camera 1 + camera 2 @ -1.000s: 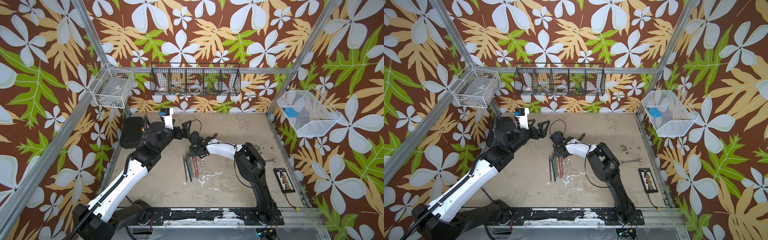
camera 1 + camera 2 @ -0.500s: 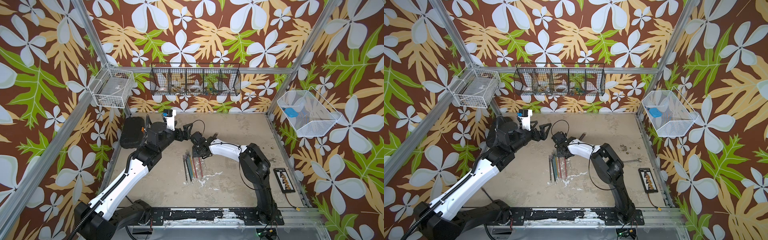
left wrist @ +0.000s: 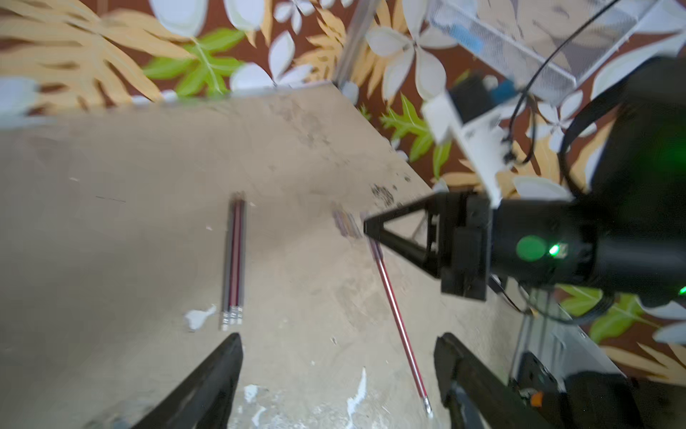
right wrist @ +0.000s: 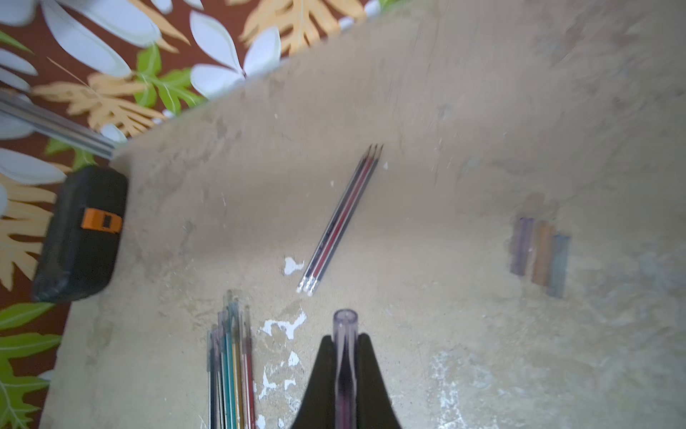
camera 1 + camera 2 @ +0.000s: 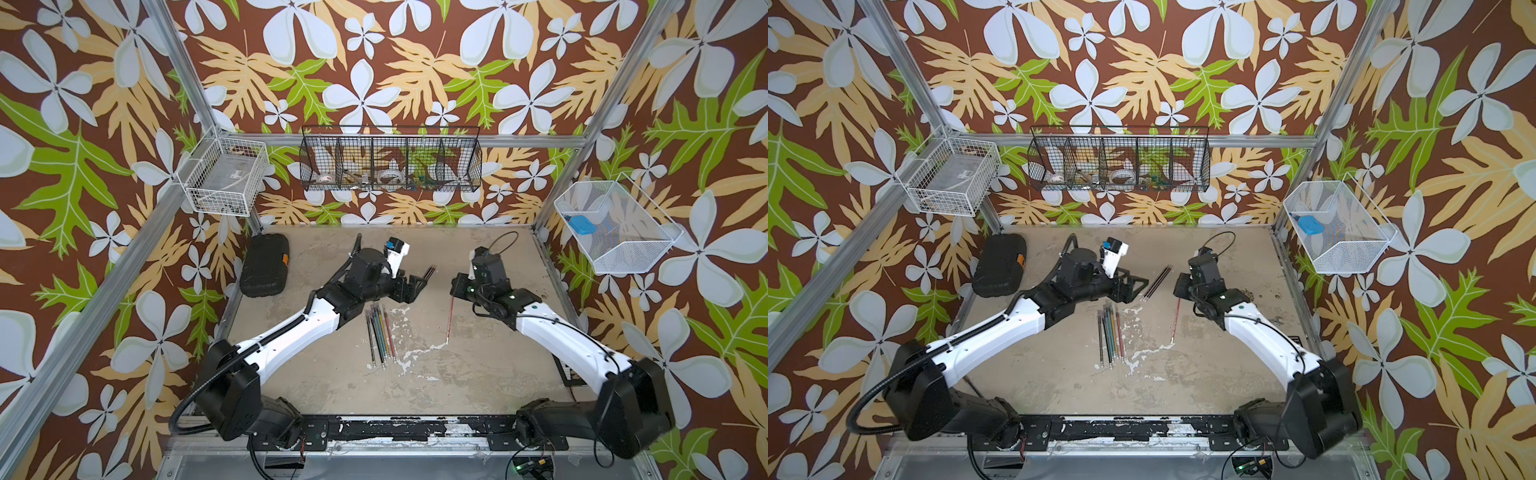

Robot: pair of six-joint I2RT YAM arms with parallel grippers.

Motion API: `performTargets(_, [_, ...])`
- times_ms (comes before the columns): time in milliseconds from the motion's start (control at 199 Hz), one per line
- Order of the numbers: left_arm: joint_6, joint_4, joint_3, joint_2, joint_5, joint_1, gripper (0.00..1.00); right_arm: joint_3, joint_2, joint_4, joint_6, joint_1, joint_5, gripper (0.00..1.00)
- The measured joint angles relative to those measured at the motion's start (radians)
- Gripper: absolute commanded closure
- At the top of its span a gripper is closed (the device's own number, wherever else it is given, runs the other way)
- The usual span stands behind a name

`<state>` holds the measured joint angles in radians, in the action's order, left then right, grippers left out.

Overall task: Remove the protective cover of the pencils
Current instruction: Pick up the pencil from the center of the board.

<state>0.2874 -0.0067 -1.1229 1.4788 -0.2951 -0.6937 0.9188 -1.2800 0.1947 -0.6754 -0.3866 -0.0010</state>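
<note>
Centrally, the pencils (image 5: 380, 336) lie well apart from table (image 5: 478, 374) edges.

The right end effector (image 4: 346, 338) has drawn one red pencil (image 5: 450, 318) (gripped tight) aside.

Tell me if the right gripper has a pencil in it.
Yes, the right wrist view shows the right gripper shut on a pencil, its clear-capped end poking out beyond the jaws.

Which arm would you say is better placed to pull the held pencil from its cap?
Left: the left pincer stands open facing the dangling pencil; the right pincer is shut on the cap.
</note>
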Motion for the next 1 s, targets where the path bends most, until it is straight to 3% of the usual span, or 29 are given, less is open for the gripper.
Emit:
performTargets(141, [0.02, -0.008, -0.025, 0.089, -0.104, -0.03, 0.16, -0.093, 0.133, -0.077, -0.032, 0.022, -0.041, 1.0])
performTargets(366, [0.023, -0.012, -0.036, 0.138, -0.181, -0.06, 0.19, -0.205, 0.209, -0.234, -0.171, 0.024, -0.119, 1.0])
performTargets(793, [0.025, -0.034, -0.073, 0.195, -0.215, -0.068, 0.45, -0.18, 0.203, -0.377, -0.322, 0.021, -0.138, 1.0])
performTargets(1004, [0.025, -0.043, -0.081, 0.202, -0.221, -0.069, 0.69, -0.17, 0.187, -0.388, -0.346, 0.019, -0.141, 1.0])
